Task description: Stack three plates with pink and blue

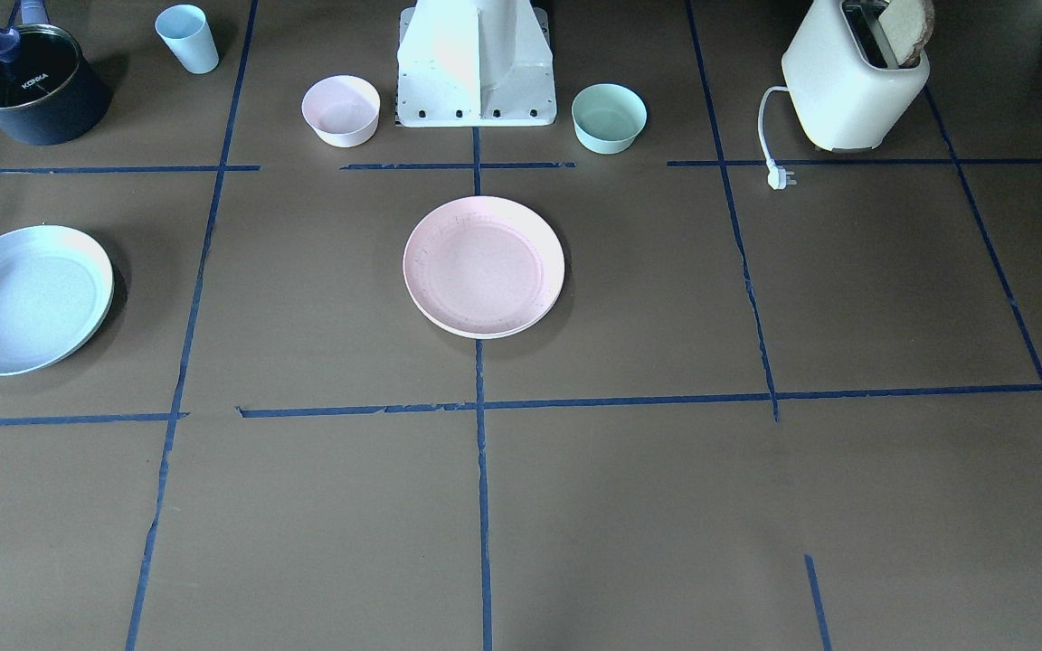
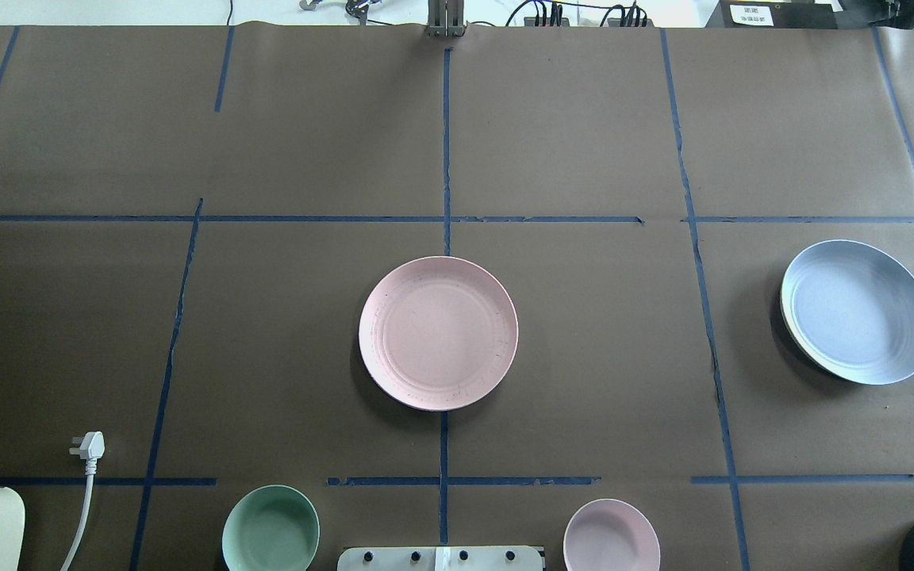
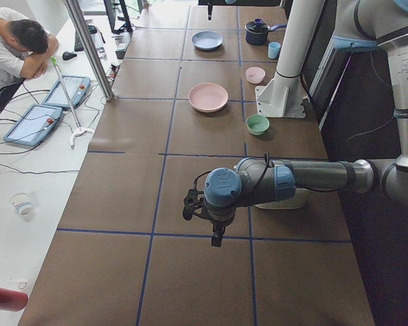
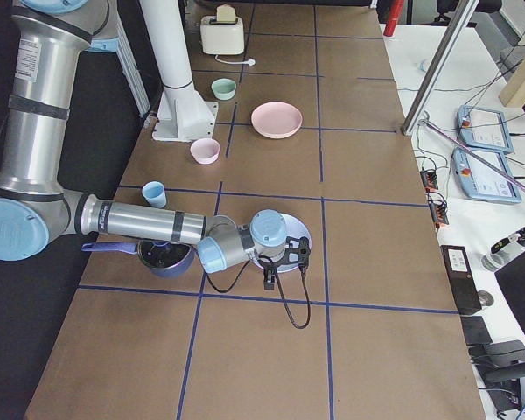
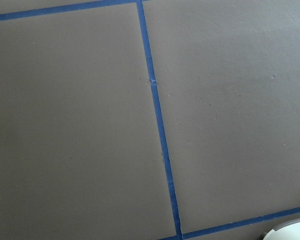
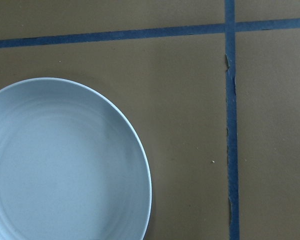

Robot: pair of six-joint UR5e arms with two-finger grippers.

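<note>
The pale pink plate (image 1: 483,267) (image 2: 438,333) lies alone at the table's middle. The light blue plate (image 1: 23,298) (image 2: 858,312) lies on the robot's right side, and it fills the lower left of the right wrist view (image 6: 60,165). A thin cream rim (image 2: 782,305) shows under its edge, which looks like the cream-white plate beneath it. My right gripper (image 4: 269,278) hangs just above the blue plate's near edge. My left gripper (image 3: 217,234) hangs over bare table far from both plates. I cannot tell whether either gripper is open or shut.
A small pink bowl (image 1: 341,110) and a mint-green bowl (image 1: 609,117) flank the robot base (image 1: 476,63). A toaster (image 1: 851,77) with its plug (image 1: 781,178), a dark pot (image 1: 33,86) and a blue cup (image 1: 188,38) stand along the robot's side. An operator (image 3: 20,41) sits beyond the table.
</note>
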